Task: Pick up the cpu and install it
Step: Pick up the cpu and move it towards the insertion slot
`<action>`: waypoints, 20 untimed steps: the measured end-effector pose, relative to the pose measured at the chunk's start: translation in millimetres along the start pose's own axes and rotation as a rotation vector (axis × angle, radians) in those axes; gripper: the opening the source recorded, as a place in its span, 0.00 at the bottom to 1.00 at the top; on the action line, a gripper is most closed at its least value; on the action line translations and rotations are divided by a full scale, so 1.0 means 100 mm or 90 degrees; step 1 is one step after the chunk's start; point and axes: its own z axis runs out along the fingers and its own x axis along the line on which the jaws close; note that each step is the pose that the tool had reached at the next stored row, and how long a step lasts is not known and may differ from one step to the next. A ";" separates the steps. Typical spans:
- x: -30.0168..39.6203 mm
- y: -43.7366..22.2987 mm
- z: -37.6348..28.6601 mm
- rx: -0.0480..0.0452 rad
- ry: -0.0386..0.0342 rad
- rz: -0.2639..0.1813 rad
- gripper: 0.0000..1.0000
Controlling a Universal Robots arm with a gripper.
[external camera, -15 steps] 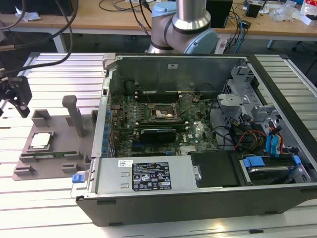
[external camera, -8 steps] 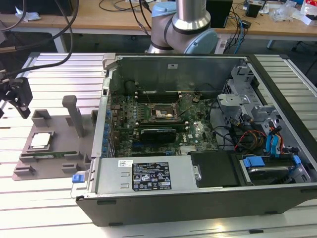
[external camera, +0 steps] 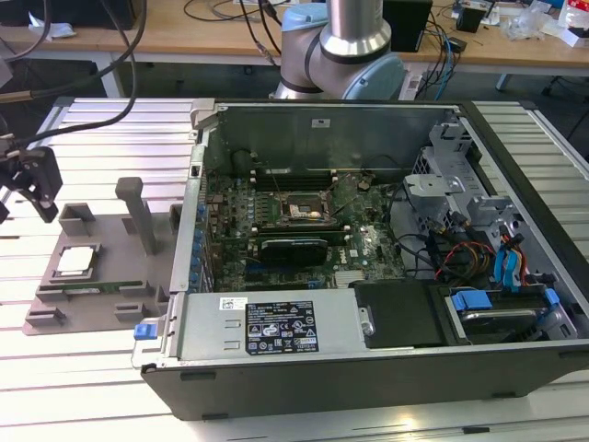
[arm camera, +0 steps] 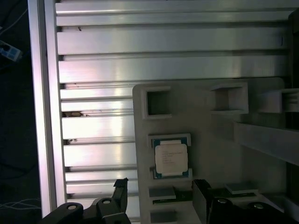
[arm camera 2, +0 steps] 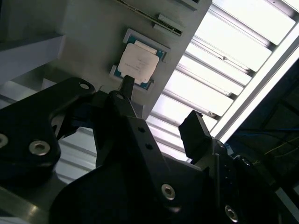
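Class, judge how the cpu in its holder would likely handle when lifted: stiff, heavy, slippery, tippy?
The cpu is a thin flat square with a metal top, so probably rigid and light. That smooth top looks slippery; its edges should give a surer hold. Lying flat in a recess of the holder, it likely won't roll or tip.
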 end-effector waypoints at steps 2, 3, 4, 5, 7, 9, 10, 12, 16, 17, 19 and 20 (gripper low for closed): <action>0.000 0.000 0.009 0.0000 0.0000 0.000 0.66; 0.000 0.001 0.016 0.0000 0.0000 0.000 0.66; 0.000 0.001 0.022 0.0000 0.0000 0.000 0.66; 0.001 0.001 0.031 -0.0001 -0.0001 0.000 0.66; 0.002 0.003 0.063 0.0000 0.0000 0.000 0.66; -0.067 0.013 0.243 -0.0086 -0.0014 -0.032 0.66; -0.073 0.015 0.261 -0.0191 -0.0015 -0.031 0.66; -0.083 0.016 0.282 -0.0191 -0.0014 -0.031 0.66; -0.083 0.017 0.343 -0.0191 -0.0013 -0.031 0.66; -0.083 0.018 0.366 -0.0191 -0.0013 -0.031 0.66; -0.110 0.018 0.417 -0.0191 -0.0014 -0.035 0.66; -0.133 0.018 0.450 -0.0193 -0.0016 -0.037 0.66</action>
